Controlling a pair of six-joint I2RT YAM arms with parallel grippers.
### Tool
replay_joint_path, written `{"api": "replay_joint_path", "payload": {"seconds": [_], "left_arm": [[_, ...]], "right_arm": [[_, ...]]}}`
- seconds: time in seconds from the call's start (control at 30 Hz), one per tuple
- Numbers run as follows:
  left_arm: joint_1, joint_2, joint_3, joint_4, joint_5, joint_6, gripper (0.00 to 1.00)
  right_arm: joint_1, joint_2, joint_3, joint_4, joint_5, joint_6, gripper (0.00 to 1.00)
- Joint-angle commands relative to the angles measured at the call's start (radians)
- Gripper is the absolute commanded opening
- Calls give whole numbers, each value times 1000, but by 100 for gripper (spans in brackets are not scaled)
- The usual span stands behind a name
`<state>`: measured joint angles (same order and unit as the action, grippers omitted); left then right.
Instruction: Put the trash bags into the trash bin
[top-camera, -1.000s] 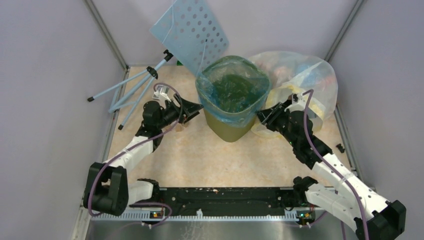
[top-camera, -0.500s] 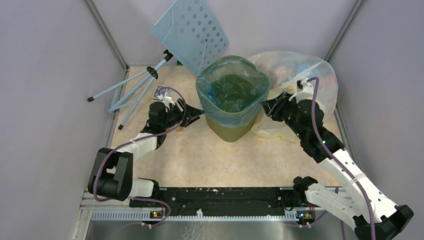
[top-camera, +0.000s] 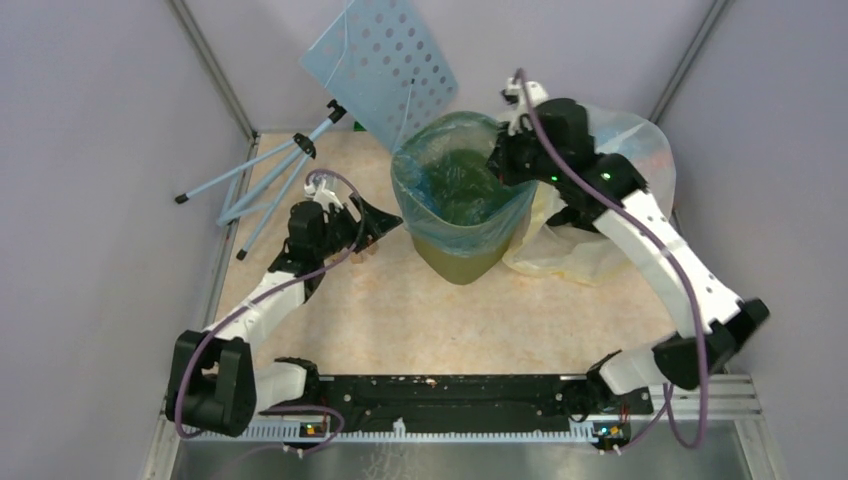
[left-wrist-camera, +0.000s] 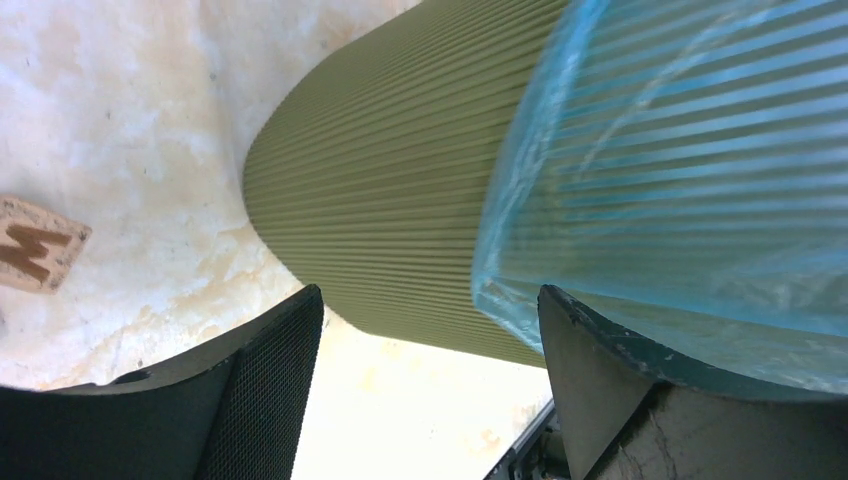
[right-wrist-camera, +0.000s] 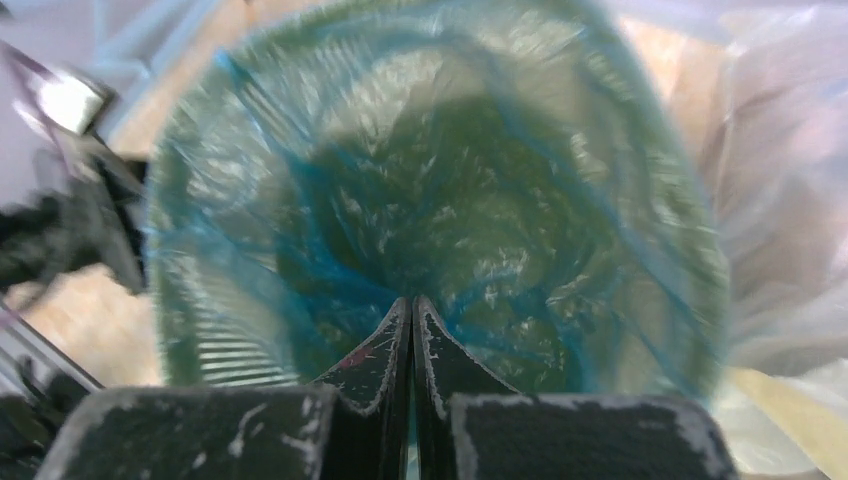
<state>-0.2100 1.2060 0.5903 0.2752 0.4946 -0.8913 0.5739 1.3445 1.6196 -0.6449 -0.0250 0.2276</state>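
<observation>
- Top view: an olive-green plastic wastebasket with a rounded-square rim (top-camera: 462, 257) stands upright towards the back of the mottled beige table (top-camera: 400, 310).
- A thin, translucent light-blue plastic bag (top-camera: 432, 212) lines the bin, with its edge folded out over the rim and hanging part-way down the walls.
- The left gripper (top-camera: 388, 218) sits low, just beside the bin's left wall, with its jaws spread.
- The right gripper (top-camera: 500, 165) hangs over the bin's far-right rim; this view does not show how its jaws stand.
- A large clear yellowish bag stuffed with colourful items (top-camera: 625, 150) lies against the bin's right side.
- A perforated light-blue panel (top-camera: 385, 65) leans behind the bin, and a light-blue tripod (top-camera: 270, 180) lies to the left.
- Left wrist view: the two dark fingers (left-wrist-camera: 260, 390) stand wide apart with nothing held between them.
- Beyond them are the ribbed olive wall (left-wrist-camera: 390, 190) and the blue bag's overhanging cuff (left-wrist-camera: 680, 170).
- The right-hand finger is next to the cuff's lower edge; I cannot tell whether they touch.
- A small wooden tile marked M (left-wrist-camera: 35, 255) lies on the table.
- Right wrist view: the fingers (right-wrist-camera: 385, 360) are pressed together with nothing visible between them, pointing down into the bin's mouth.
- The crinkled blue plastic (right-wrist-camera: 330, 250) covers the inside of the bin.
</observation>
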Motion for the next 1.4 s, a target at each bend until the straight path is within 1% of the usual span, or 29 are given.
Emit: {"api": "replay_joint_path", "payload": {"seconds": [0.0, 0.1, 0.2, 0.37, 0.5, 0.63, 0.73, 0.9, 1.1, 1.37], "left_arm": [[9, -68, 79, -79, -42, 78, 84], [10, -97, 89, -104, -56, 86, 84], [13, -106, 99, -77, -18, 64, 85], [14, -83, 163, -93, 20, 57, 86], [14, -72, 195, -88, 23, 52, 86], [14, -49, 238, -75, 26, 48, 86], [14, -28, 269, -74, 43, 41, 86], [14, -14, 299, -62, 64, 31, 85], [15, -32, 317, -47, 74, 25, 85], [15, -64, 330, -70, 69, 24, 86]], "right_arm": [[71, 187, 155, -259, 18, -151, 0], [100, 310, 231, -343, 22, -187, 0], [115, 407, 272, -393, 21, -204, 0], [121, 485, 256, -408, -15, -223, 0], [121, 524, 200, -391, -44, -298, 0], [114, 602, 216, -425, -57, -322, 0], [103, 620, 195, -401, -100, -322, 0], [89, 661, 165, -383, -103, -341, 0], [56, 697, 128, -352, -149, -343, 0], [32, 742, 88, -327, -185, -356, 0]]}}
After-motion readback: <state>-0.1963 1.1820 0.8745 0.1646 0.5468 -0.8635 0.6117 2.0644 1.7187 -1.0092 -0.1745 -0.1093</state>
